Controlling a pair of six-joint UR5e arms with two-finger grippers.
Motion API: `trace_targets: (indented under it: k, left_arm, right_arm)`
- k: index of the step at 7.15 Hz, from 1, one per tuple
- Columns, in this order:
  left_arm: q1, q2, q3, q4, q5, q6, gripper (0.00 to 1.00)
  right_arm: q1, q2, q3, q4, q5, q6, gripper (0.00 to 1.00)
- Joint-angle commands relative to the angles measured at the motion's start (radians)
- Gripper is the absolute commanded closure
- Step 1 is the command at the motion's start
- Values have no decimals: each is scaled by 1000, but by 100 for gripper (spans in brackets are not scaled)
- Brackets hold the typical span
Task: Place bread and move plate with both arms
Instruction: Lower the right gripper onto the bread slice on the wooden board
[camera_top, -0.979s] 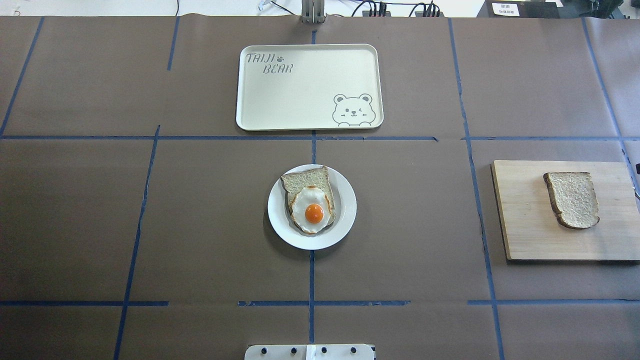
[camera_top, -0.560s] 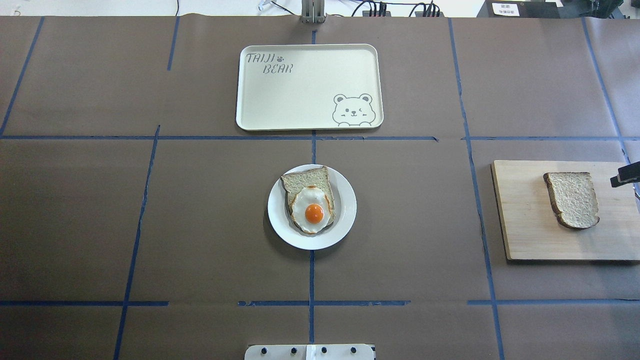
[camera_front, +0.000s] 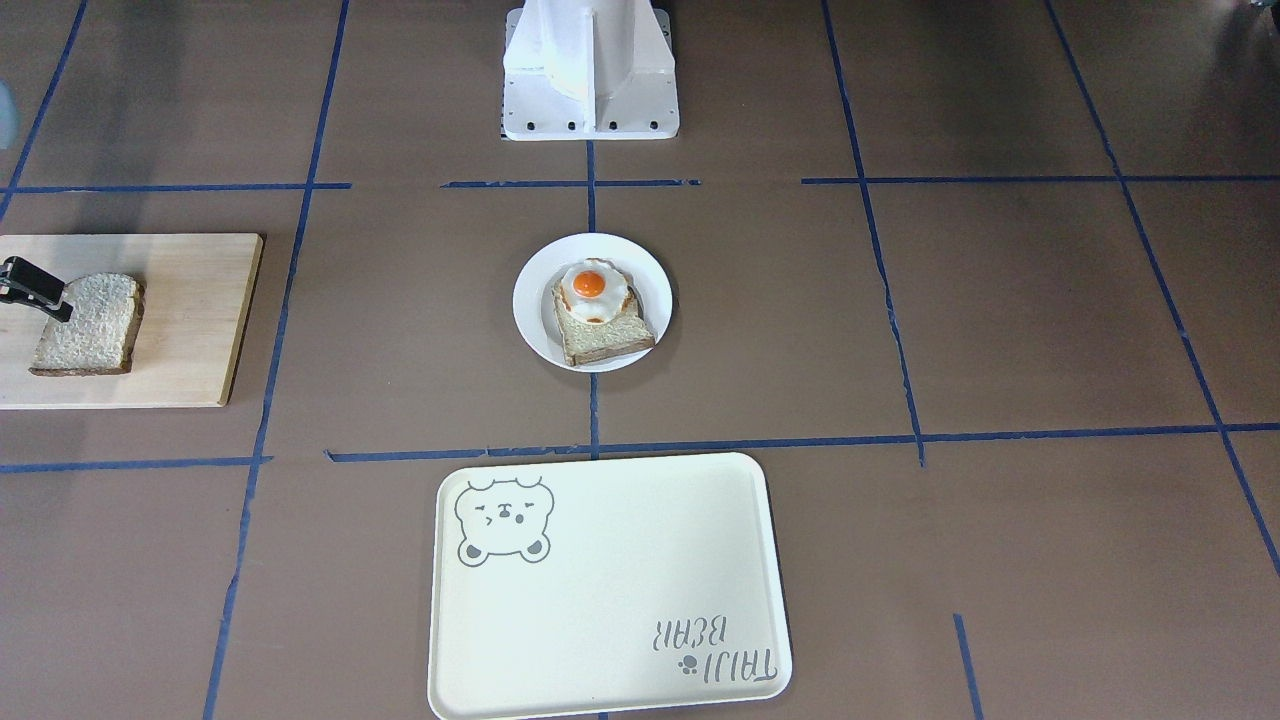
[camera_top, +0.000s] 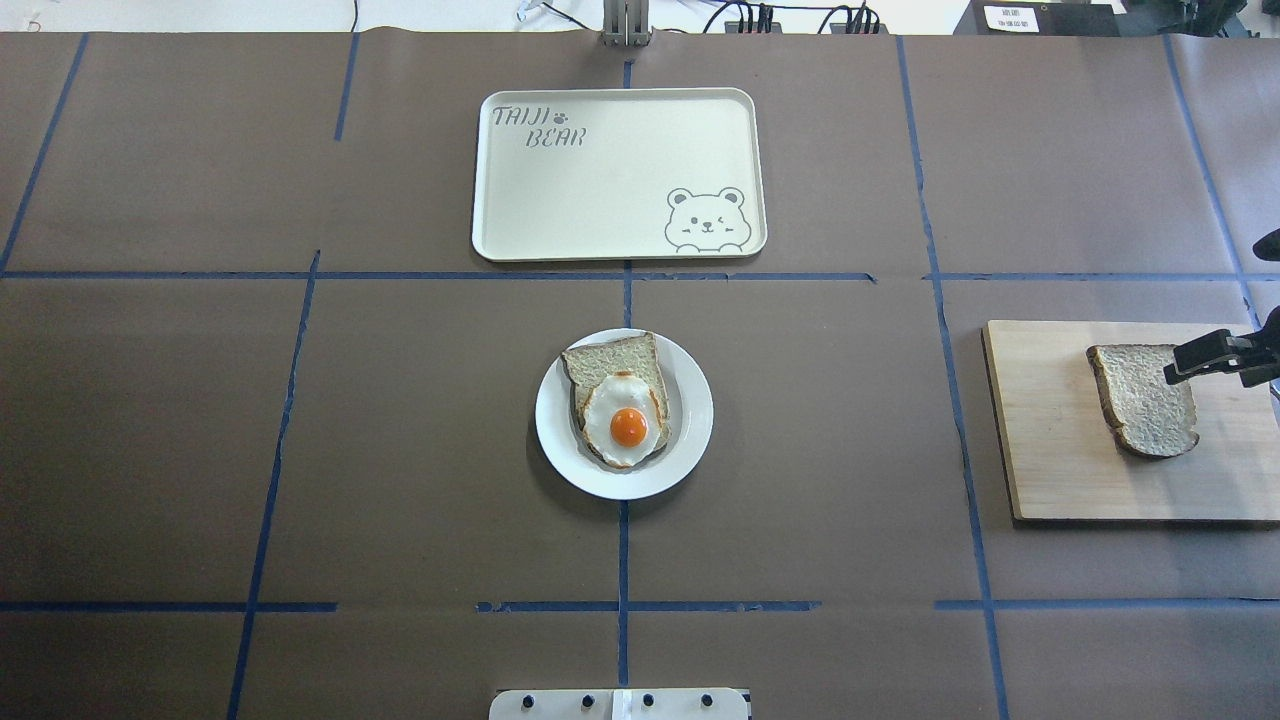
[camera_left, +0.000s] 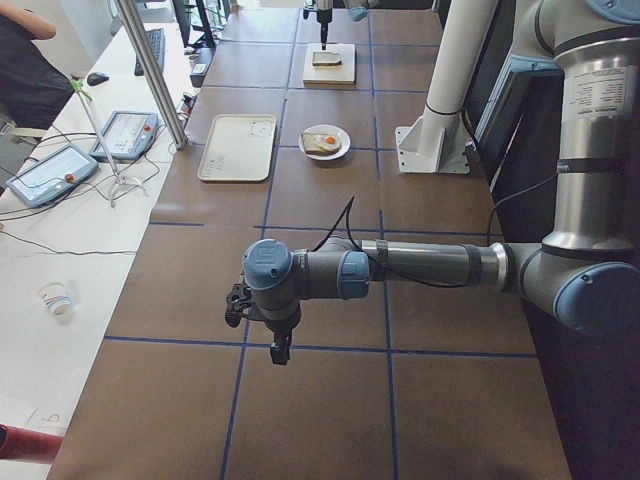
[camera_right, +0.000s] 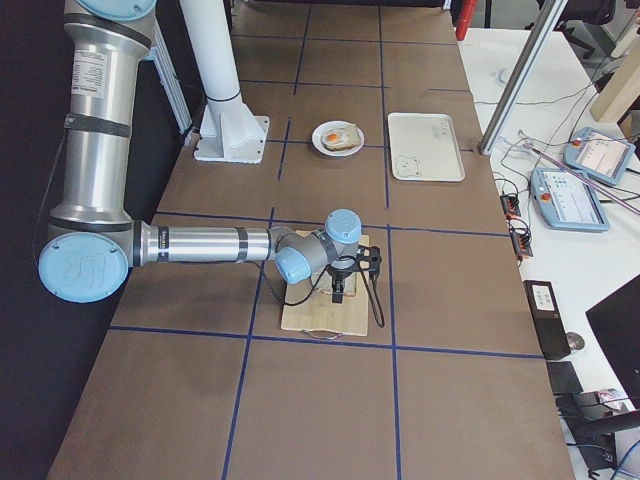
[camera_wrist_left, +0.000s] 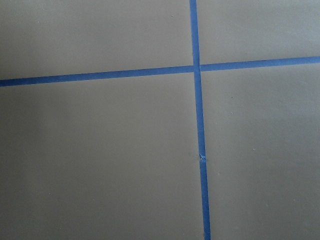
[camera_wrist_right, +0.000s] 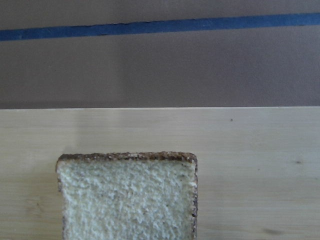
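Pale speckled bread (camera_top: 1140, 410) with a dark brown crust, a white plate (camera_top: 692, 440), a cream tray (camera_top: 600, 190) with a grey bear, a brown worktop (camera_top: 400, 420) gridded in blue.

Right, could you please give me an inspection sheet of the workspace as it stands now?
Surface: table covered in brown paper, blue tape grid.
Job's things: bread flat on wooden board; plate at centre holds egg-topped slice.
Clutter: cream bear tray beyond the plate.
Hands: right hand over the bread's edge; left hand over bare table; cannot tell whether either is open or shut.
Cables: black cables at the table's far edge.
Surroundings: pendants on a side bench.
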Motion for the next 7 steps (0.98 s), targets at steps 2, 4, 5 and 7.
trace_targets:
  k: [2, 4, 5, 7]
  left_arm:
    - [0, -2, 0, -1, 0, 4, 0]
    - [0, -2, 0, -1, 0, 4, 0]
    - [0, -2, 0, -1, 0, 4, 0]
    - [0, -2, 0, -1, 0, 5, 0]
  right_arm:
    - [-27, 11, -33, 2, 2, -1, 17]
    - [-34, 13, -36, 0, 1, -1, 20]
    - [-34, 12, -42, 0, 2, 1, 22]
    - [-34, 13, -50, 0, 2, 1, 22]
